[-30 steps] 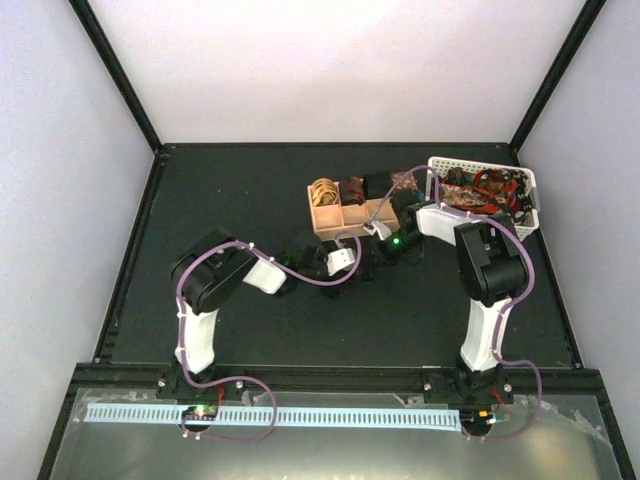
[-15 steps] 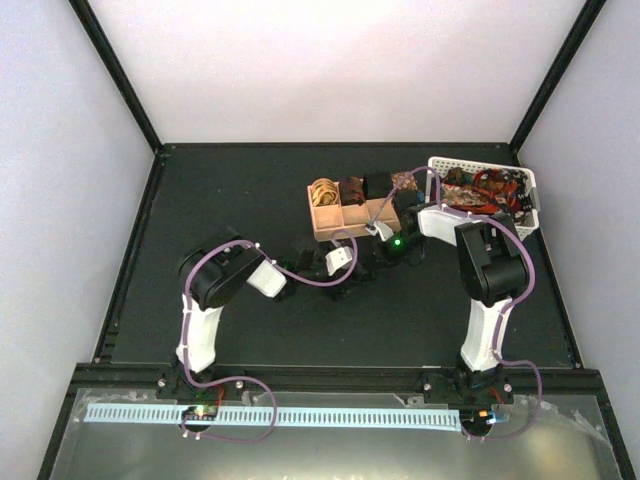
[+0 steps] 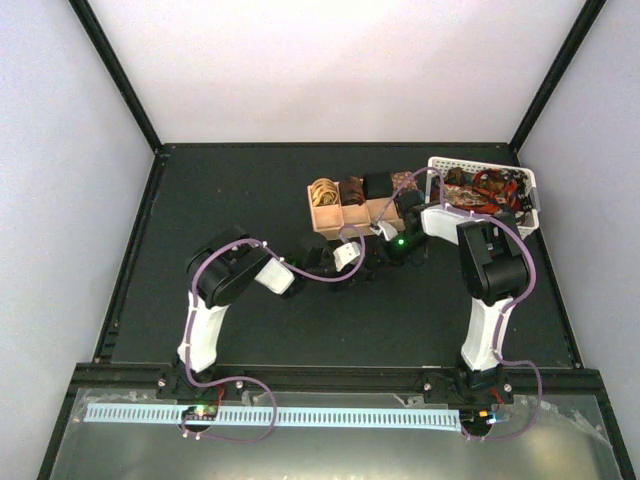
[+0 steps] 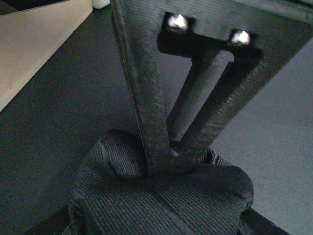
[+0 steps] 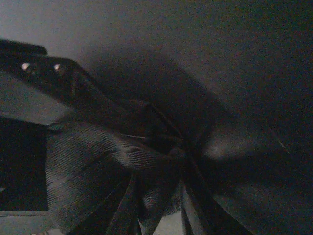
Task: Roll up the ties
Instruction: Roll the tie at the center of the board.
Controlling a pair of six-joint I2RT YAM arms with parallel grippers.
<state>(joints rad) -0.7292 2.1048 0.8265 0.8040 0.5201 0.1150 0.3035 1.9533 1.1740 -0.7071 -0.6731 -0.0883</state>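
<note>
A dark ribbed tie (image 4: pixel 161 196) lies bunched on the black table just in front of the wooden tray (image 3: pixel 330 222). My left gripper (image 4: pixel 166 157) is shut on a fold of it. My right gripper (image 5: pixel 182 152) pinches the same dark tie (image 5: pixel 98 152) from the other side, where the cloth gathers into pleats. In the top view the left gripper (image 3: pixel 363 266) and the right gripper (image 3: pixel 378 252) meet close together. The tray holds a gold coil (image 3: pixel 323 190), a brown coil (image 3: pixel 352 188), a black coil (image 3: pixel 377 185) and a patterned coil (image 3: pixel 403 181).
A white perforated basket (image 3: pixel 528 196) at the back right holds several loose ties (image 3: pixel 485 188), red and patterned. The tray's tan wall (image 4: pixel 34 49) stands just left of my left gripper. Black frame rails edge the table.
My left arm has swung right, bringing its gripper closer to the tray and the right gripper. The right arm has barely moved.
</note>
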